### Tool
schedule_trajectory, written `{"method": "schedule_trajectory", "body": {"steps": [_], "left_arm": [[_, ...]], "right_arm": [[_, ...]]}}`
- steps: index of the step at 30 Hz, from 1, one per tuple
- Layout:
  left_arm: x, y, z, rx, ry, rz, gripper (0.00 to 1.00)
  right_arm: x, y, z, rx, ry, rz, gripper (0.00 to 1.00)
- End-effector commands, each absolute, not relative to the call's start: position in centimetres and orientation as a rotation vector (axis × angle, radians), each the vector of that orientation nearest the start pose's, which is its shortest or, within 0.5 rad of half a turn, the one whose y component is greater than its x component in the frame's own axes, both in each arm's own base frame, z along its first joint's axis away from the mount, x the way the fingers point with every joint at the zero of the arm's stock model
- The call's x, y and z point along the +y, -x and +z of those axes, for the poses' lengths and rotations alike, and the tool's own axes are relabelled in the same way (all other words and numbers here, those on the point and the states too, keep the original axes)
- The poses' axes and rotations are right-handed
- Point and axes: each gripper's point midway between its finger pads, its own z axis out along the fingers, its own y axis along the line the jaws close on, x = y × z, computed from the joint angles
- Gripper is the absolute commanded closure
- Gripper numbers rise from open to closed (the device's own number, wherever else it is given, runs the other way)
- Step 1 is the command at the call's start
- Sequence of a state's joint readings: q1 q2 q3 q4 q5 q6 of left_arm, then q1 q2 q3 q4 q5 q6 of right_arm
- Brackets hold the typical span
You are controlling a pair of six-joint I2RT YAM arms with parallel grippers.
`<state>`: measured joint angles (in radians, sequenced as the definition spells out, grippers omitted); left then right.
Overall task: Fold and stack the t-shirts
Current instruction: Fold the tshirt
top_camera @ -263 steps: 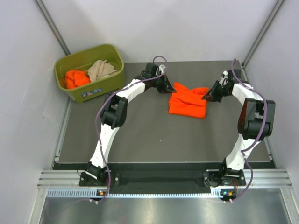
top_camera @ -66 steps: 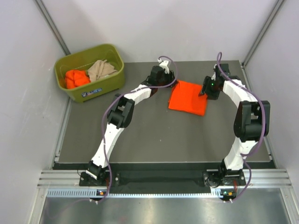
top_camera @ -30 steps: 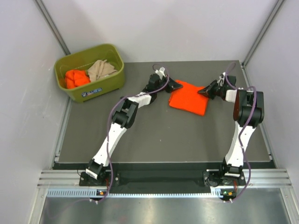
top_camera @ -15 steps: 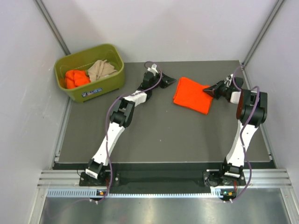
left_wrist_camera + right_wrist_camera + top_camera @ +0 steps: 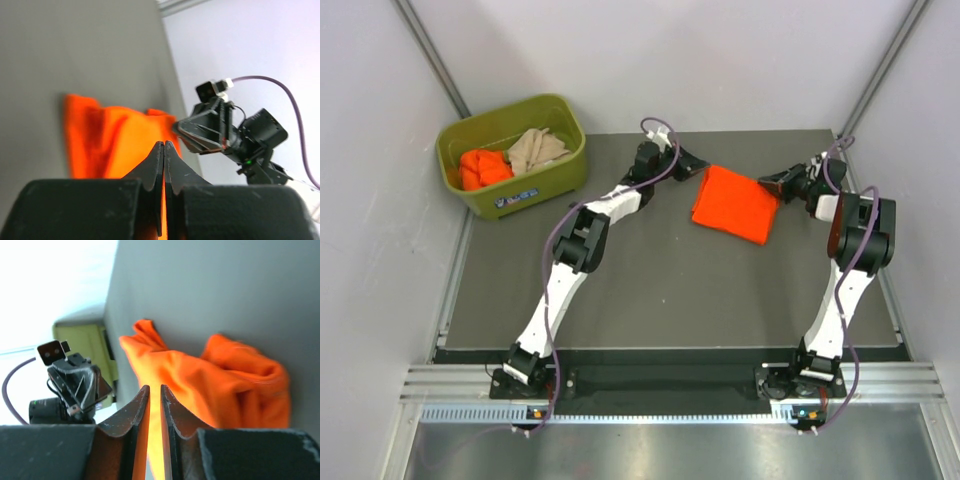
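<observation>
Left gripper [image 5: 164,145]: fingers pressed flat together, the tip at the far left corner of the folded orange t-shirt [image 5: 735,203]. From the wrist view I cannot tell whether any cloth is caught between them. Right gripper [image 5: 155,387]: fingers drawn in to a thin slit with orange showing in it. I judge it is just over, not pinching, the shirt's far right corner.

Near field: the table [image 5: 650,290], dark grey, with both arms reaching across it to the far half.

Middle field: the folded shirt lies flat on the table as a rough rectangle, turned slightly askew, between the two grippers. Both wrist views show raised folds along its edges. I expect it to handle as light, limp cotton with no stiffness. Held at one point it would sag and the layers would slide open. I would therefore take it at two corners of one edge, pinching every layer, and keep it low or slide it, since the table gives some drag.

Far field, left: the olive-green bin [image 5: 525,195], off the table's corner, holds a crumpled orange t-shirt [image 5: 483,166] beside a beige-tan t-shirt [image 5: 537,148]. Both are bunched, so I would pinch a raised fold to lift each out, then spread it before folding.
</observation>
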<state>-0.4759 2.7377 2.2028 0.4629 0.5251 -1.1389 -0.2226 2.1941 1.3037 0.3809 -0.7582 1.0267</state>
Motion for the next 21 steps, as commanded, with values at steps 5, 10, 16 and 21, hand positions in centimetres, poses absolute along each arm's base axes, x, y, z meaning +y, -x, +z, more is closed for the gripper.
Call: {"method": "schedule_trajectory", "body": {"steps": [5,10,16,21], "left_arm": [[-48.6,-55.6,14.0,1.723,0.145,-1.741,1.00],[-48.7,-57.3,11.1,1.680,0.333,-1.719,1.00],[-47.6,-59.2,7.7,1.736,0.464,-1.589,1.00],[-46.9,-59.6,6.9,1.764,0.483,-1.569,1.00]], "right_arm": [[2.9,-55.0,10.0,1.905,-0.763,1.280,0.88],[2.2,-55.0,8.1,1.903,-0.808,1.261,0.90],[0.4,-54.6,4.3,1.916,-0.912,1.221,0.91],[-1.6,-54.6,2.7,1.916,-0.968,1.185,0.90]]}}
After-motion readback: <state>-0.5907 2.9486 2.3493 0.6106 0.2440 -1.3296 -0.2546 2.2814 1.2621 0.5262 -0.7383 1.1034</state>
